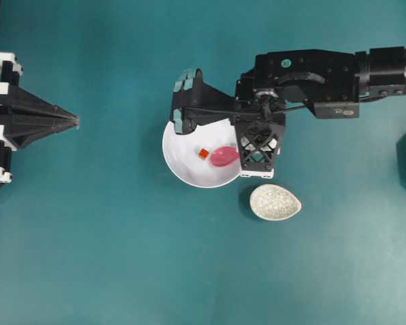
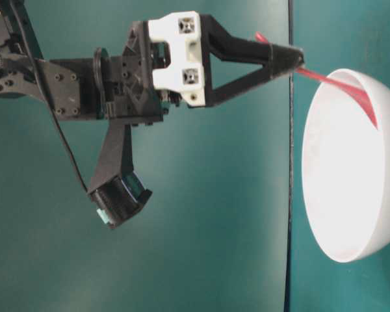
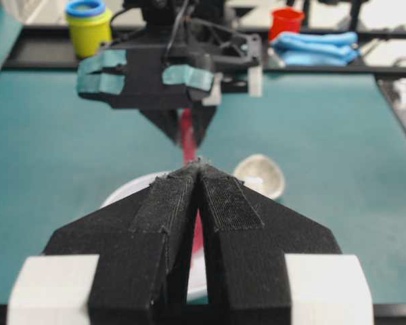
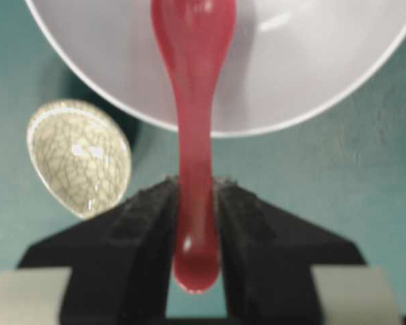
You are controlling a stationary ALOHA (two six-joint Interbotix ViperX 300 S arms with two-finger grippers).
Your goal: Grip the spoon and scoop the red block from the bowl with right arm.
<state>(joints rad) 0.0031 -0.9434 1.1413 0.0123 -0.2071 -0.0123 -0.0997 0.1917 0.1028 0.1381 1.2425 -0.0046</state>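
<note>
The white bowl (image 1: 181,161) sits mid-table with the red block (image 1: 204,154) inside, just left of the spoon's scoop. The pink-red spoon (image 1: 223,156) slants down over the bowl's right rim into the bowl. My right gripper (image 1: 247,150) hangs over that rim, shut on the spoon's handle (image 4: 193,203); the handle end pokes out behind the pads. In the table-level view the right gripper (image 2: 289,62) holds the spoon (image 2: 338,84) as it dips into the bowl (image 2: 351,182). The block is hidden in the right wrist view. My left gripper (image 1: 76,122) rests far left, shut and empty.
A small crackle-patterned beige dish (image 1: 275,202) lies just right of the bowl's near rim, close beside the right gripper. Beyond the table's far edge stand a yellow cup (image 3: 88,30), a red cup (image 3: 285,20) and blue items (image 3: 318,47).
</note>
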